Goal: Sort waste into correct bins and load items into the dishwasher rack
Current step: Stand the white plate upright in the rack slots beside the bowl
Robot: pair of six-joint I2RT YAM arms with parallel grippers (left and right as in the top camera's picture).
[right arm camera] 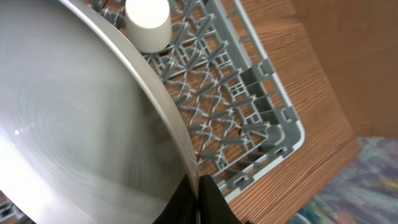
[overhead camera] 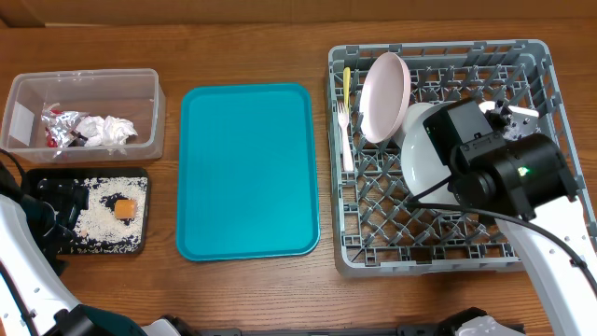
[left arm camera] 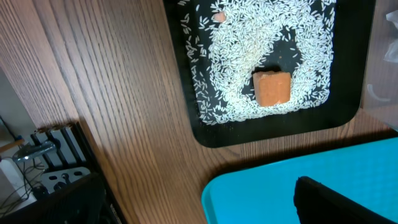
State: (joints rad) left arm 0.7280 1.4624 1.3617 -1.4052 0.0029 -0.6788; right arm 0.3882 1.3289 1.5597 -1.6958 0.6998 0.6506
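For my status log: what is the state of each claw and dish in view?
left claw: open, holding nothing
right claw: shut on white plate
white plate: held on edge over dishwasher rack
pinkish-white plate: standing on edge in rack
small white cup: sitting in rack
yellow spoon: lying in rack
white fork: lying in rack

You're at a robot test station set up like a dish-clearing spot. A wood-grain counter [overhead camera: 242,37] carries a grey dishwasher rack [overhead camera: 438,47] and a teal serving tray [overhead camera: 247,187]. Loose cables [left arm camera: 37,155] sit off its edge, with patterned carpet [right arm camera: 370,186] below.
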